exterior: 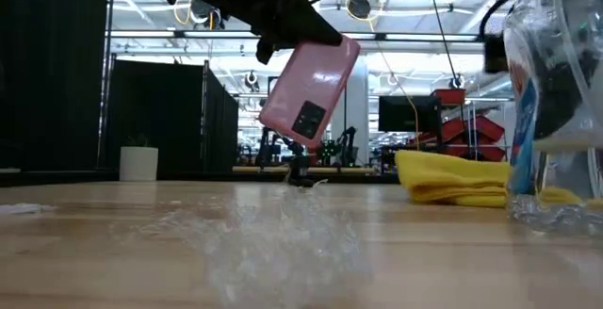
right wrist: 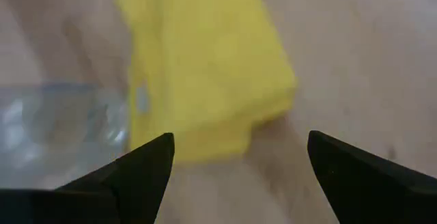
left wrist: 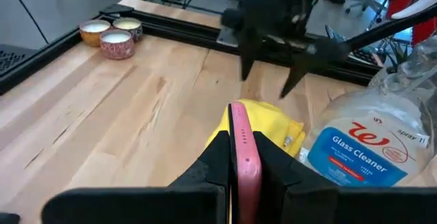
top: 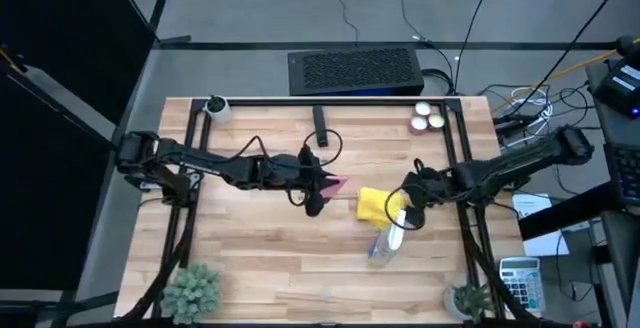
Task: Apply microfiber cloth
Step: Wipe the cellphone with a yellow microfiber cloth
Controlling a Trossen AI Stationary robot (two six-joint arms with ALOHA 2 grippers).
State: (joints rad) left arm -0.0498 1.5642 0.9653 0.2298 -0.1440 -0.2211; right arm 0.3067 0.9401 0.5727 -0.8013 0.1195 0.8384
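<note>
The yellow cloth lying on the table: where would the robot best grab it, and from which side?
Probably from above, at the folded corner of the cloth farthest from the bottle. It lies flat in layers, so a downward pinch gathers fabric. The open right tool already hovers there; the left tool holds the phone.

Pink phone (exterior: pixel 309 90) tilted in tool, microfiber cloth (exterior: pixel 452 179) on table, prob. folded.

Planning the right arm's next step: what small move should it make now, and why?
Probably lower the right gripper onto the cloth and close. Its fingers are open above the cloth, which lies flat on the table beside the bottle, while the left gripper holds the pink phone aloft.
</note>
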